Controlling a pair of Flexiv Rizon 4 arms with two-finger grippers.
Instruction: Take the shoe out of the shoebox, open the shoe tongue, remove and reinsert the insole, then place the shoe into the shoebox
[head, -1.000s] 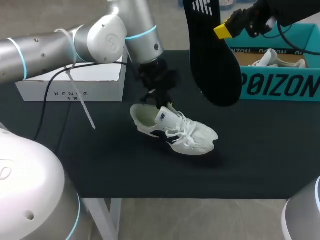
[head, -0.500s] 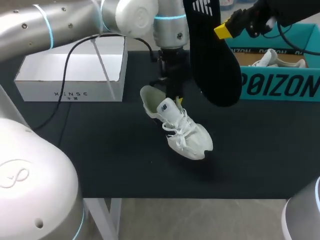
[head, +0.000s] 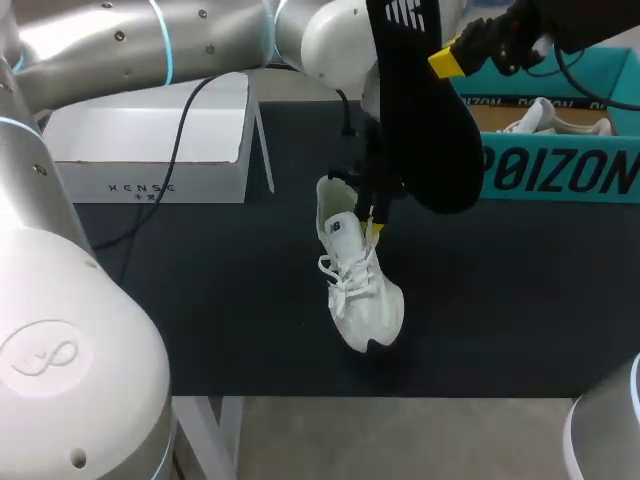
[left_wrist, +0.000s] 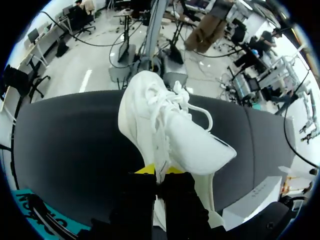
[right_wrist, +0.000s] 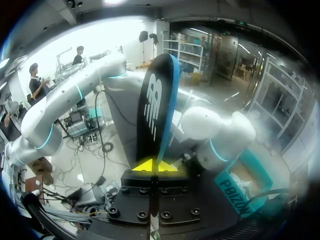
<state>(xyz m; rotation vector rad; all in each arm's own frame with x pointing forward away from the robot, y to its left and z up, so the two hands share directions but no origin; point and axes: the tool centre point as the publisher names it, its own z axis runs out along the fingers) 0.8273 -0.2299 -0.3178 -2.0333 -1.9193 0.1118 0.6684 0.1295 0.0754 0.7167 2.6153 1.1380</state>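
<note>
Two tools are loaded. My left tool (head: 373, 224) (left_wrist: 159, 171) is pinched nearly closed on the collar edge of the white shoe (head: 358, 290) (left_wrist: 170, 135), which hangs ahead of its fingers, toe pointing down toward the table (head: 200, 300) near the front edge. I cannot tell whether the toe touches. My right tool (head: 450, 60) (right_wrist: 155, 166) is clamped on the black insole (head: 425, 130) (right_wrist: 155, 105), held upright beside the teal shoebox (head: 560, 170), above and just behind the shoe.
</note>
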